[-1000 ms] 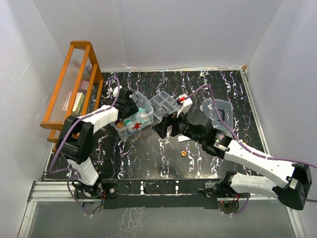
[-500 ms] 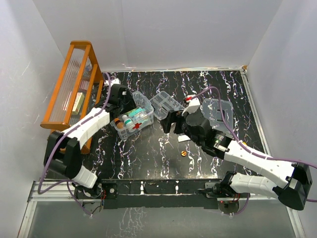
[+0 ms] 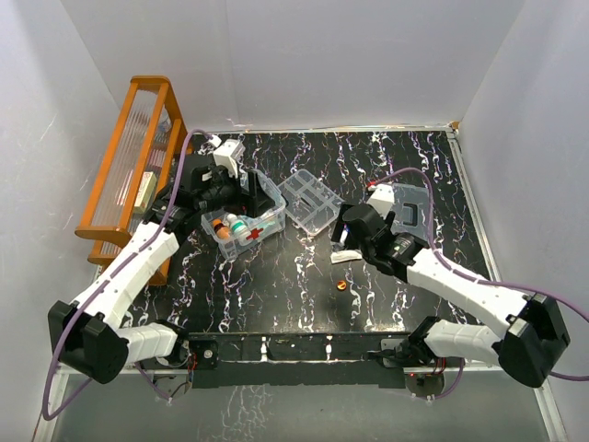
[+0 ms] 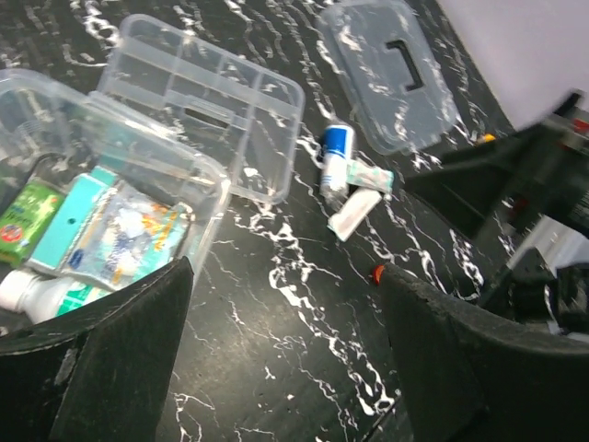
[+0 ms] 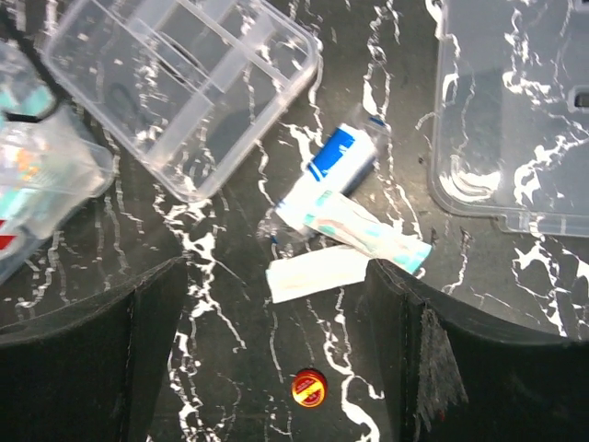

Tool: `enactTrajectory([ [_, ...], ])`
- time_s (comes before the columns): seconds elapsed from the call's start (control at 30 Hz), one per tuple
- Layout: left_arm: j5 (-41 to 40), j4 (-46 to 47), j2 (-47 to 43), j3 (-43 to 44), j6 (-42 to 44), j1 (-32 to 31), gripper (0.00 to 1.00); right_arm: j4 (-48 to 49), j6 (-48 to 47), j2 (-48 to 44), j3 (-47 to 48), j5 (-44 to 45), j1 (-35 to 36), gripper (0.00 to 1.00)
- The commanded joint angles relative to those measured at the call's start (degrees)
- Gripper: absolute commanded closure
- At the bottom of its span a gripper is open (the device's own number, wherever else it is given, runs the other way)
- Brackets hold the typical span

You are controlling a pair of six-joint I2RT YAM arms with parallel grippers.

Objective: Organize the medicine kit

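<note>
Box (image 3: 247,224) packed with bottles (image 4: 32,295), sachets (image 4: 120,241); divided tray (image 3: 311,200) laid alongside. Left pincer (image 4: 281,308) apart near box; right pincer (image 5: 276,272) apart above tube (image 5: 331,170).

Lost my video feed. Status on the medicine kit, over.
Left claw open, empty, by box. Right claw open, empty, above loose tube and packets. Tray and lid lie off the box. Nothing blocking.

Tray (image 3: 308,198) btwn box (image 3: 250,230) & lid (image 3: 420,210)
</note>
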Motion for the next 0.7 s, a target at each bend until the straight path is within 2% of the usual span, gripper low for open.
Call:
enactTrajectory([
  [0.0, 8.44, 2.37, -4.55, -1.77, 3.05, -1.68, 0.16, -1.53, 1.39, 2.32, 0.76, -4.75, -4.11, 0.25],
  [0.17, 7.39, 6.51, -5.14, -4.08, 0.28, -3.73, 0.15, -2.0, -0.76, 6.79, 2.48, -10.78, -9.61, 0.31],
  [0.27, 7.29, 6.08, -3.84, -3.24, 0.71, -4.71, 0.16, -1.09, -1.48, 10.04, 3.63, -11.12, -11.33, 0.37],
  [0.37, 7.6, 6.63, -2.9, -3.18, 0.78, -5.39, 0.16, 1.25, -1.91, 13.33, 4.77, -12.02, -13.1, 0.39],
  [0.57, 7.72, 7.24, -1.44, -3.24, 0.24, -6.42, 0.17, 4.87, 3.86, 22.01, 9.1, -11.99, -13.94, 0.41],
  [0.67, 6.6, 6.79, -1.04, -3.27, 0.08, -6.67, 0.18, 4.21, 7.9, 24.98, 10.93, -8.83, -13.94, 0.41],
])
